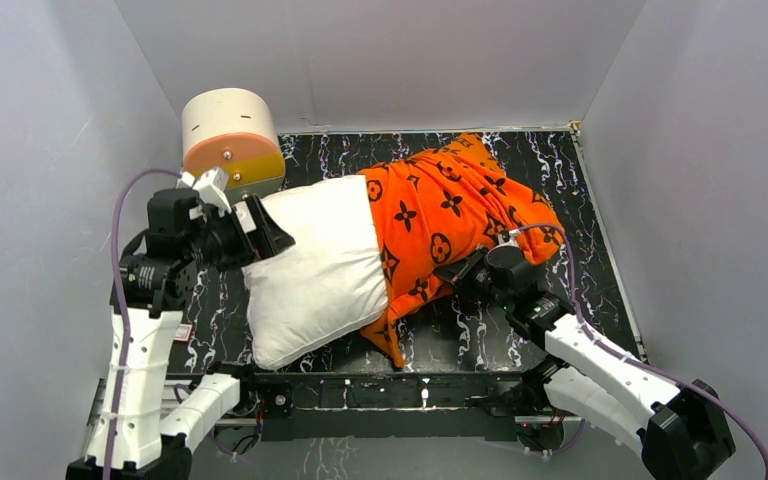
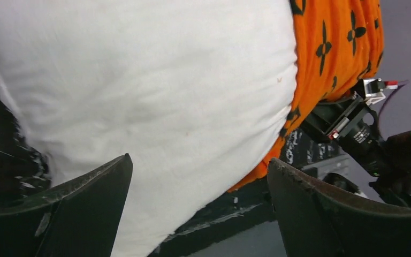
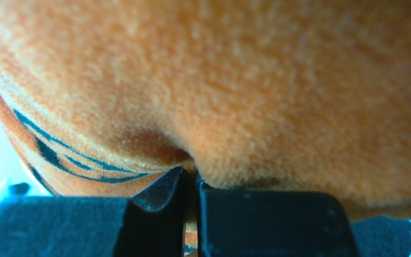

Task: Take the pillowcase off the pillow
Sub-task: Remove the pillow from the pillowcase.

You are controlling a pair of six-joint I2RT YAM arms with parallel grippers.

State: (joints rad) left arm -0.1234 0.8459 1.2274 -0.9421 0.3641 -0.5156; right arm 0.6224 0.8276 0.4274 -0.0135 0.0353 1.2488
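Marbled floor (image 1: 480, 330) — pillowcase (image 1: 440, 215) holds half the pillow (image 1: 315, 260).

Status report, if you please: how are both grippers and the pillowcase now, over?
Left gripper open at the bare end of the pillow. Right gripper shut on the pillowcase. It covers the right half only. Cylinder far left, not touching it.

No readable text or labels

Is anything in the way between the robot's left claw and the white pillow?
No, nothing I can see. The left gripper is open, with the bare pillow right in front of it. The pillowcase only covers the far end, where the right gripper pinches it.
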